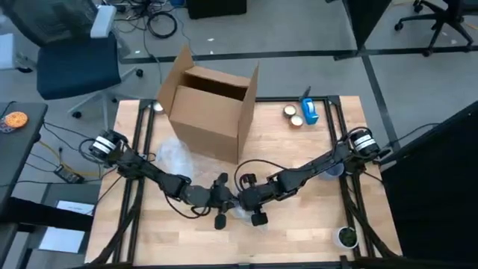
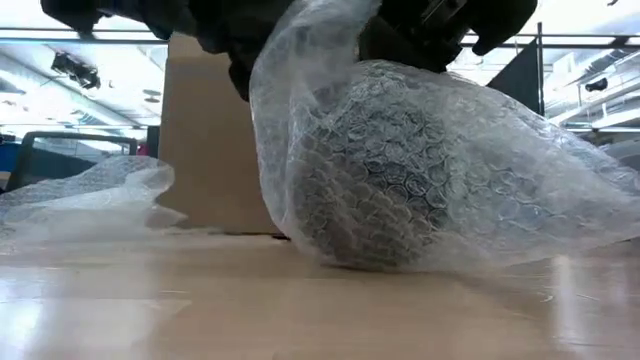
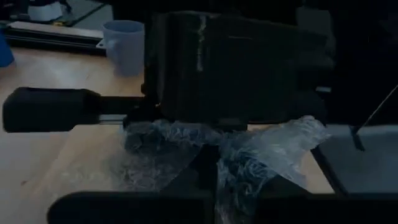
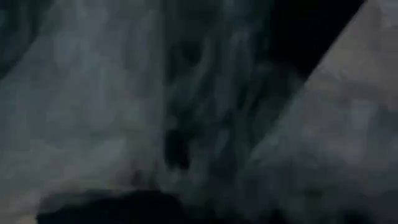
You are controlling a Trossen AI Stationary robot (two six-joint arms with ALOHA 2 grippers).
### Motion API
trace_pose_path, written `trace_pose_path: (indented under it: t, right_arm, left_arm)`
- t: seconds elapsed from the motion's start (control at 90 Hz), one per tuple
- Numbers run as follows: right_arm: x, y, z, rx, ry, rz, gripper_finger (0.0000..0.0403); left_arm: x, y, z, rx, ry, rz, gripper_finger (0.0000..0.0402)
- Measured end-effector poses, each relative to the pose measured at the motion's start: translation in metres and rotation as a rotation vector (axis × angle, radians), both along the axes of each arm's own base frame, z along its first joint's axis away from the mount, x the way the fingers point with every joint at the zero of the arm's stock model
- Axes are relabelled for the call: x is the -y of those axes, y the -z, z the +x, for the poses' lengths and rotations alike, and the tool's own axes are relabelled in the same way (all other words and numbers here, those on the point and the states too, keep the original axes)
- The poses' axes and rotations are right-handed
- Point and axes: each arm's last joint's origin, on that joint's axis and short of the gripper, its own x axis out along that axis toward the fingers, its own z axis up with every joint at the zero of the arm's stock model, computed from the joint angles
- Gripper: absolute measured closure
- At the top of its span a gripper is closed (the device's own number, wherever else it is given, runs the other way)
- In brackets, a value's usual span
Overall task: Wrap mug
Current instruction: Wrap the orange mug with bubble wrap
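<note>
Midway through wrapping: mug (image 2: 400, 170) sits bundled in bubble wrap (image 2: 500, 200) at table (image 1: 299, 232) centre-front, both my grippers over it, finger state unreadable; next, tuck loose ends under.

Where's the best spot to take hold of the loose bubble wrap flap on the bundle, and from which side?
Judging by the low view, grip the bubble wrap at its raised loose flap on top, coming from above. That edge stands free of the dark mug, while the lower part lies tight around it on the table.
</note>
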Motion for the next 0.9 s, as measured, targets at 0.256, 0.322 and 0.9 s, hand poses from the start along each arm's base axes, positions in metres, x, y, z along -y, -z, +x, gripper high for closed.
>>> trace_pose_path:
  t: [0.256,0.322,0.9]
  right_arm:
    - [-0.004,-0.013,0.000,-0.051,0.041,-0.021,0.0311]
    - [-0.006,-0.018,0.001,-0.054,0.039,-0.025,0.0298]
    - [-0.007,-0.095,-0.001,-0.138,0.095,-0.107,0.0229]
  left_arm:
    - [0.000,0.007,0.002,-0.016,-0.010,-0.026,0.0399]
    - [0.000,0.007,0.002,-0.014,-0.014,-0.042,0.0399]
    - [-0.005,0.006,0.005,-0.008,-0.037,-0.053,0.0399]
